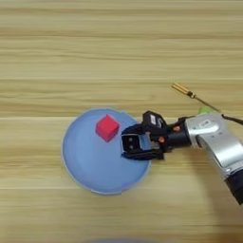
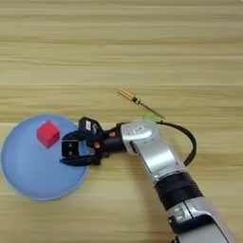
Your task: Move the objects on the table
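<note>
A red cube (image 1: 107, 127) rests on the far half of the blue plate (image 1: 90, 171). Over the plate's right part, my right gripper (image 1: 128, 143) is half open and empty. One black finger lies on the gripper's far side and one on its near side. Whether the gripper touches the plate I cannot tell. Only a corner of the lime-green bar (image 2: 151, 116) shows behind my silver forearm (image 2: 147, 147). The tan wooden table (image 1: 57, 57) fills both views.
A screwdriver with a yellow-orange handle (image 1: 182, 90) lies on the wood beyond my forearm, slanting toward the right. A black cable (image 2: 187, 140) loops out from the arm's right side.
</note>
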Controlling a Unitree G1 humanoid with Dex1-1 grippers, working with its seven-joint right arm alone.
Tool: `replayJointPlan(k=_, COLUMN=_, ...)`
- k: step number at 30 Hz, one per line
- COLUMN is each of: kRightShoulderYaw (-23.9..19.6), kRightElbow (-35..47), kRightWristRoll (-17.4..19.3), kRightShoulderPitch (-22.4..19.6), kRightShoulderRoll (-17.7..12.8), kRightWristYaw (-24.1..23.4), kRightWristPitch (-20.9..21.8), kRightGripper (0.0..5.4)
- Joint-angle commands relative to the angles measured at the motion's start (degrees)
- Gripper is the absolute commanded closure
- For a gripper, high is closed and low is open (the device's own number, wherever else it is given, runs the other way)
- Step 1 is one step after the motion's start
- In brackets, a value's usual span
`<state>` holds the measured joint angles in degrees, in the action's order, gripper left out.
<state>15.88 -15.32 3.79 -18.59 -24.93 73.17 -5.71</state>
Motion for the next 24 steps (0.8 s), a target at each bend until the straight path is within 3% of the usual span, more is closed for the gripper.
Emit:
replayJointPlan(k=1, kRightShoulderYaw=-1.9, kRightElbow=3.4, kRightWristRoll=1.5, kRightShoulderPitch=-3.7, kRightShoulderRoll=-1.1, kRightWristYaw=-1.5, kRightWristPitch=0.6, kRightGripper=1.66)
replayJointPlan(k=10, kRightShoulderYaw=-3.5, kRightElbow=5.5, kRightWristRoll=3.2, kRightShoulderPitch=-4.2, kRightShoulderRoll=-1.1, kRightWristYaw=-1.8, kRightWristPitch=-0.4, kRightGripper=0.83)
replayJointPlan(k=18, kRightShoulderYaw=-7.4, kRightElbow=4.2, kRightWristRoll=4.7, kRightShoulderPitch=-7.0, kRightShoulderRoll=-2.3, kRightWristYaw=-3.2, kRightWristPitch=-0.2, kRightGripper=0.05)
replayJointPlan(k=24, kRightShoulderYaw=-10.7, kRightElbow=2.7, kRightWristRoll=5.7, kRightShoulderPitch=-9.0, kRightShoulderRoll=-4.0, kRightWristYaw=-3.7, kRightWristPitch=0.5, kRightGripper=0.02)
